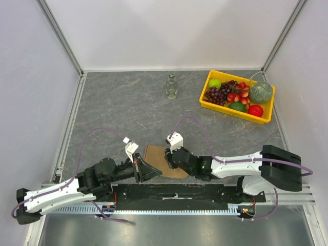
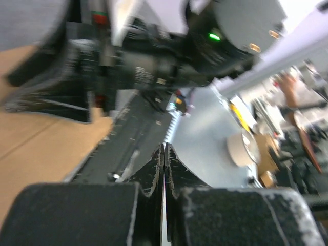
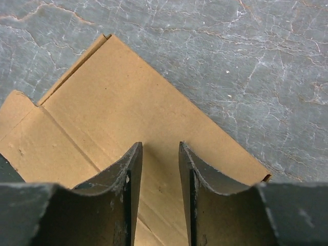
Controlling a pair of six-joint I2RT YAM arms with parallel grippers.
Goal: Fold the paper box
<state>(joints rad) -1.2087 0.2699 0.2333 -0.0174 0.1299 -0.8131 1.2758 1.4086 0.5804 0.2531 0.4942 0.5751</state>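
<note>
The paper box is a flat brown cardboard sheet (image 1: pixel 155 156) with creases, lying on the grey table at the near edge between my two arms. My left gripper (image 1: pixel 147 172) is at the sheet's near-left corner; in the left wrist view its jaws (image 2: pixel 164 148) are pressed together with nothing seen between them, and the cardboard (image 2: pixel 31 148) lies off to the left. My right gripper (image 1: pixel 171 159) is over the sheet's right part. In the right wrist view it (image 3: pixel 160 146) is open by a narrow gap, tips pointing down at the cardboard (image 3: pixel 118 102).
A yellow fruit tray (image 1: pixel 233 114) stands at the back right. A small glass bottle (image 1: pixel 171 86) stands at the back middle. The black base rail (image 1: pixel 174 192) runs along the near edge just in front of the sheet.
</note>
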